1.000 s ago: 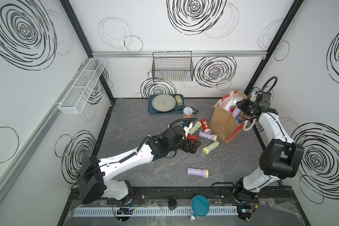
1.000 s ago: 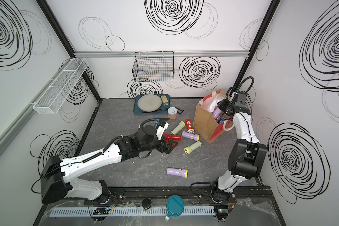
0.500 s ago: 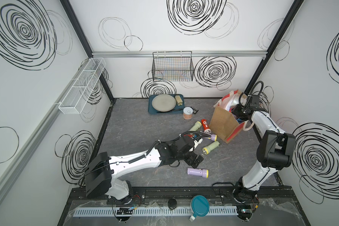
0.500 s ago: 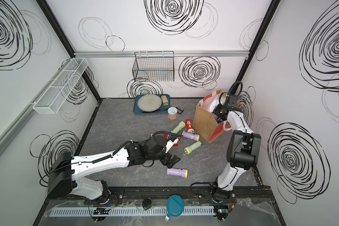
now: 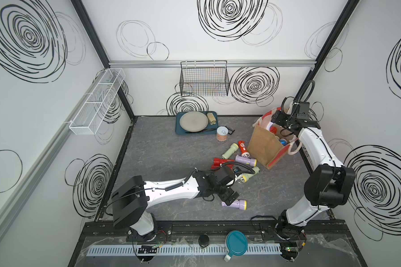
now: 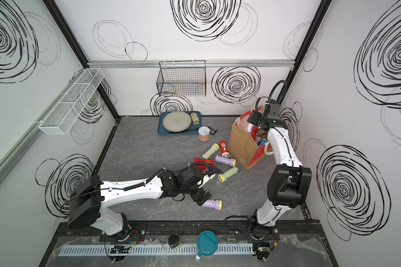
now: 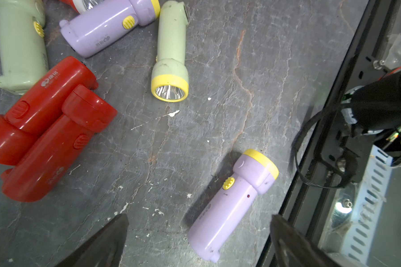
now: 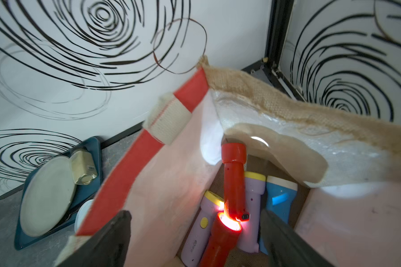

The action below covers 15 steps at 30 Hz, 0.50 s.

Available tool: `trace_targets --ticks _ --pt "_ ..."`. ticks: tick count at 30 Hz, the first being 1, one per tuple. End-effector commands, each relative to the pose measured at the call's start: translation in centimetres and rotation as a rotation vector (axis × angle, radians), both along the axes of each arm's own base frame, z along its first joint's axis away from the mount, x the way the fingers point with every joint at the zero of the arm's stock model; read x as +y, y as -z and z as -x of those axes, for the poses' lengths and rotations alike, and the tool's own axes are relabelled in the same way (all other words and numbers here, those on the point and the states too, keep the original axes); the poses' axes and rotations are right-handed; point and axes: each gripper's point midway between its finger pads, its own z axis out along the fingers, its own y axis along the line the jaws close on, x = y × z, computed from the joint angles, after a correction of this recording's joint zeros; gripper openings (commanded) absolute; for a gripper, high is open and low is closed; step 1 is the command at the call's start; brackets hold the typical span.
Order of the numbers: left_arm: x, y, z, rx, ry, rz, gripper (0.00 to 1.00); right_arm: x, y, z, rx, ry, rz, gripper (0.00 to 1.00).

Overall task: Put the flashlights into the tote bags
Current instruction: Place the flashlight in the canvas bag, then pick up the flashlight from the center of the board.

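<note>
- Your left gripper (image 7: 198,218) is spread wide and grips nothing. Its fingers (image 7: 102,242) straddle the tail end of a lilac flashlight (image 7: 232,203), with a gap on either side.
- That lilac flashlight lies flat on the table (image 7: 218,92) near the front edge, apart from the others.
- Your right gripper (image 8: 195,213) hangs over the open mouth of the bag (image 8: 264,97). Its fingers are far apart and hold nothing.
- Below that gap a red flashlight (image 8: 233,180) stands head-up inside the bag. Its tail rests on the glowing head of a second red one (image 8: 220,240). It seems clear of both fingers, though the wrist view is blurred there.
- Seven flashlights lie on the table:
  - two lilac, the other at (image 5: 245,160);
  - two pale green (image 5: 230,150) (image 5: 248,176);
  - two red, touching side by side (image 7: 44,129);
  - one orange-red with a white round mark (image 5: 243,148).
- Five show inside the bag: two red, two lilac (image 8: 252,208) and one blue (image 8: 278,203). The view in is partial, so count only those.
- There is one bag. It stands near the far right corner, just beside the loose pile.
</note>
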Motion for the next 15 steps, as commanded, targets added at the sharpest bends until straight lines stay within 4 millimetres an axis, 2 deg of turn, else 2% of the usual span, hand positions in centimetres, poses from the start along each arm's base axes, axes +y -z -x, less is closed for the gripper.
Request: trace_targets --ticks 1,5,12,15 --pt "-0.9 0.2 0.5 -0.021 0.070 -0.022 0.98 0.4 -3.2 1.5 -0.030 -0.002 0.047 0.95" --pt "-1.1 1.4 1.1 -0.016 0.116 -0.065 0.96 2.2 -5.1 2.5 -0.052 -0.044 0.060 1.00" --pt "-2.1 2.8 2.4 -0.001 0.207 -0.118 0.91 4.9 -8.0 5.0 -0.088 -0.110 0.050 1.00" --pt "-2.2 3.7 3.1 0.010 0.250 -0.156 0.89 6.0 -8.6 6.3 -0.086 -0.141 0.044 1.00"
